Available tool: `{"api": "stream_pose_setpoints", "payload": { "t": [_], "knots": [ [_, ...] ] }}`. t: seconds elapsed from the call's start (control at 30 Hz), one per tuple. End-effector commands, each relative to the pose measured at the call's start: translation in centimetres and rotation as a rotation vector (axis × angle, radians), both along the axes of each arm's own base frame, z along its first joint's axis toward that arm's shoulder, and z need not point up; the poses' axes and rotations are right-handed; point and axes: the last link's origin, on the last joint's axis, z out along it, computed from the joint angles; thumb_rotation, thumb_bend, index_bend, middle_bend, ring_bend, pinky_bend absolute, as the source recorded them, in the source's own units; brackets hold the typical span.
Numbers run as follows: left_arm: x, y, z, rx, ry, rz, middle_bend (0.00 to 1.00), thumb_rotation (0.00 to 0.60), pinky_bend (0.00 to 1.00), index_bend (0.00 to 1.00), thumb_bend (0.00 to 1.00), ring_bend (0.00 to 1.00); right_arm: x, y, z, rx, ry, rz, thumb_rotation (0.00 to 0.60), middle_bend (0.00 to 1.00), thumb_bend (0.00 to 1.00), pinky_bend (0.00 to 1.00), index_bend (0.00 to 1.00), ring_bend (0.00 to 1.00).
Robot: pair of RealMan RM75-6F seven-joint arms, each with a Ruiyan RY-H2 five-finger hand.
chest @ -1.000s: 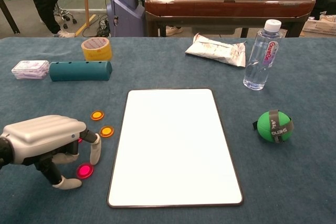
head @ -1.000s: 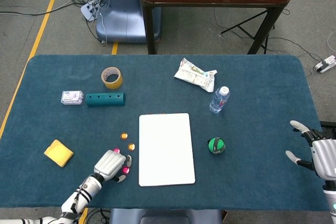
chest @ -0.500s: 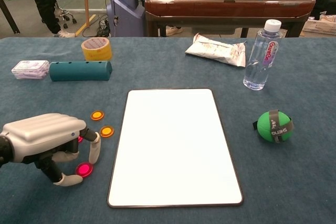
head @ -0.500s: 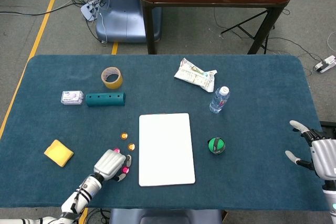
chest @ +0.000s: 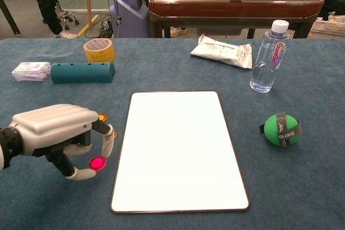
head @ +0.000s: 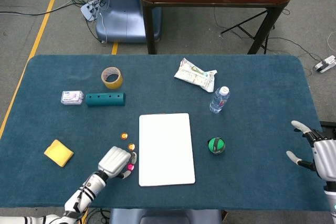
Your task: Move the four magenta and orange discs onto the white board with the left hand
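Left hand [chest: 56, 133] pinches a magenta disc [chest: 97, 162] between thumb and fingertip, beside the board [chest: 178, 149] — thin, light, slick; grip its rim. Right hand [head: 320, 150] hangs open, empty.

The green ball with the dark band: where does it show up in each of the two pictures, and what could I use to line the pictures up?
Head view: the green ball lies right of centre on the blue table, just right of the white board.
Chest view: the green ball sits at the right, right of the white board, in front of the water bottle.
Shared landmark: the white board, left of the ball in both.
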Motion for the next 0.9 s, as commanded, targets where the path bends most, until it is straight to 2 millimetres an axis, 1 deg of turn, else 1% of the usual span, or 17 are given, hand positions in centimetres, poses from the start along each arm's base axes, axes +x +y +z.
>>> {"api": "stream_pose_setpoints", "payload": {
  "t": [0.03, 0.2, 0.37, 0.53, 0.67, 0.77, 0.9],
  "knots": [
    [1.4, 0.4, -0.1, 0.022, 0.004, -0.057, 1.00, 0.600, 1.00, 0.63, 0.32, 1.00, 0.0, 0.1, 0.2, -0.007, -0.005, 0.001, 0.600, 0.36, 0.08, 0.48, 0.22, 0.40],
    [3.6, 0.5, -0.6, 0.003, -0.035, -0.078, 1.00, 0.600, 1.00, 0.62, 0.32, 1.00, 0.0, 0.6, 0.7, -0.028, -0.019, 0.008, 0.600, 0.36, 0.08, 0.48, 0.22, 0.40],
    [5.5, 0.6, -1.3, -0.010, -0.032, -0.123, 1.00, 0.600, 1.00, 0.62, 0.32, 1.00, -0.1, 1.4, 1.6, -0.062, -0.050, 0.020, 0.600, 0.36, 0.08, 0.48, 0.22, 0.40],
    [6.9, 0.1, -1.9, -0.063, -0.049, -0.131, 1.00, 0.600, 1.00, 0.62, 0.32, 1.00, -0.3, 2.2, 2.4, -0.089, -0.069, 0.025, 0.600, 0.36, 0.07, 0.48, 0.22, 0.40],
    [7.3, -0.2, -2.3, -0.083, -0.049, -0.133, 1.00, 0.600, 1.00, 0.61, 0.32, 1.00, -0.4, 2.6, 2.7, -0.098, -0.067, 0.022, 0.600, 0.36, 0.07, 0.48, 0.22, 0.40],
    [7.3, -0.2, -2.5, -0.084, -0.041, -0.138, 1.00, 0.600, 1.00, 0.54, 0.32, 1.00, -0.5, 2.6, 2.8, -0.097, -0.067, 0.019, 0.600, 0.36, 0.07, 0.48, 0.22, 0.40],
    [7.2, -0.1, -2.4, -0.079, -0.037, -0.137, 1.00, 0.600, 1.00, 0.42, 0.31, 1.00, -0.5, 2.5, 2.8, -0.094, -0.066, 0.020, 0.600, 0.36, 0.07, 0.48, 0.22, 0.40]
  ]
}}
